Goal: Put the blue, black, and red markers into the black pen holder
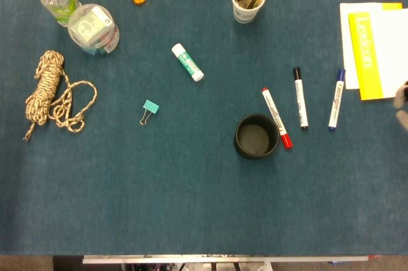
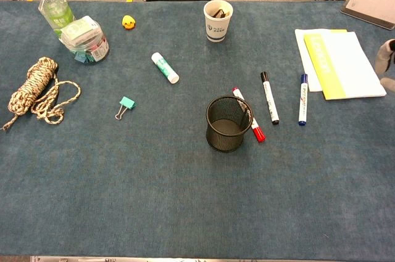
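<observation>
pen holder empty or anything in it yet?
Empty. The head view looks straight down into the pen holder and shows only its bare floor; the red, black and blue markers lie on the table beside it.
</observation>
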{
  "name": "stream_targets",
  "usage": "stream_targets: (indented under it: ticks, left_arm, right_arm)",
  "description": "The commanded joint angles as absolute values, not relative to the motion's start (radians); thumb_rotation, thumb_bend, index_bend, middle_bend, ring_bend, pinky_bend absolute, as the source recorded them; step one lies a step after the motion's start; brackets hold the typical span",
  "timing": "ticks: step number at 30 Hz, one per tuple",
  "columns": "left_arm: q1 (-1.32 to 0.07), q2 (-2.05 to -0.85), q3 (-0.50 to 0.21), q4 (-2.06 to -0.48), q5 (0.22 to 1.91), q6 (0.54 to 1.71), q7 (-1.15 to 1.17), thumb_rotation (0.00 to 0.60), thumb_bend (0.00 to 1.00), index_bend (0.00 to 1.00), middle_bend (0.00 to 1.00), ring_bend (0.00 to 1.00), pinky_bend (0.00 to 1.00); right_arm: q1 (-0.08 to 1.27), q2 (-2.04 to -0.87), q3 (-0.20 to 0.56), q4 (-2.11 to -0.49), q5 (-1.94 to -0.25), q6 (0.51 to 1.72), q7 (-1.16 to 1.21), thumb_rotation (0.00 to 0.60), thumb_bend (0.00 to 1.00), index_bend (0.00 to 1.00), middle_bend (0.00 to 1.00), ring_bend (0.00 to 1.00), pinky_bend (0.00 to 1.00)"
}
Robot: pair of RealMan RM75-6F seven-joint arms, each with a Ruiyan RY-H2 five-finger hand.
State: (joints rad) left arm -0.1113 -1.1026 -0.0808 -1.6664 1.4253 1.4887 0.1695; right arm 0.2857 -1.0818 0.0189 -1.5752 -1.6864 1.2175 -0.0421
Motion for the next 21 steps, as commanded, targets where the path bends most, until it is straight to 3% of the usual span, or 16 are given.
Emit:
stream_targets:
  ticks: [1, 21]
  left_arm:
    - [-0.105, -1.101, -0.079, -1.665, 1.422, 1.494, 0.165, 0.6, 0.47, 0.27, 0.31, 0.28, 0.13]
    - [-0.068, -1.09, -0.073, -1.661, 1.399, 1.519, 0.153, 0.6, 0.47, 0.27, 0.31, 0.28, 0.13]
  right_arm:
    - [0.339, -1.12, -0.001, -1.531, -1.723, 1.152, -0.072, 0.6, 0.28, 0.53, 0.51, 0.39, 0.34]
    - [0.446, -1.374, -0.03, -1.259, -1.72, 1.038, -0.16, 0.6, 0.18, 0.53, 0.43, 0.24, 0.1]
